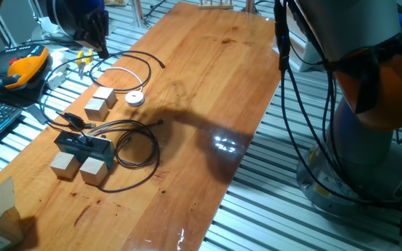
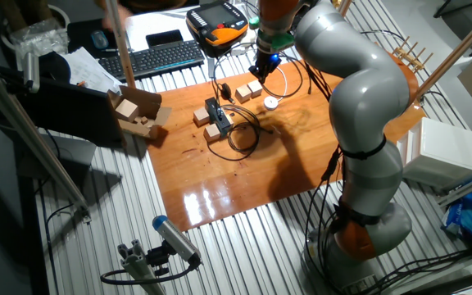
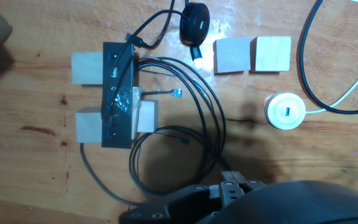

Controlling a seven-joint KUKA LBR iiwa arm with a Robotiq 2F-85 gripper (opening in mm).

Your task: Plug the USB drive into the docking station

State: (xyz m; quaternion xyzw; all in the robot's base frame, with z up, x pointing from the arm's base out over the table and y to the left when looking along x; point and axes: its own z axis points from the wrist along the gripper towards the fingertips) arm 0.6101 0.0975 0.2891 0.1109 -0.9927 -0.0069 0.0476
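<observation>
The docking station [image 1: 82,144] is a flat dark box lying between pale wooden cubes, with thin black cables running out of its side. It also shows in the hand view [image 3: 118,93] and in the other fixed view [image 2: 214,113]. My gripper [image 1: 103,49] hangs high above the table's far left part, well away from the docking station; it also shows in the other fixed view [image 2: 265,67]. In the hand view only a dark part of the gripper [image 3: 232,182] shows at the bottom edge. I cannot pick out the USB drive, and I cannot tell whether the fingers hold anything.
Two wooden cubes [image 3: 252,55] stand side by side beyond the docking station, and two more [image 1: 79,167] sit against it. A round white puck [image 3: 284,112] lies on a cable. A black oval plug body [image 3: 196,22] and cable loops [image 3: 179,137] lie beside the docking station.
</observation>
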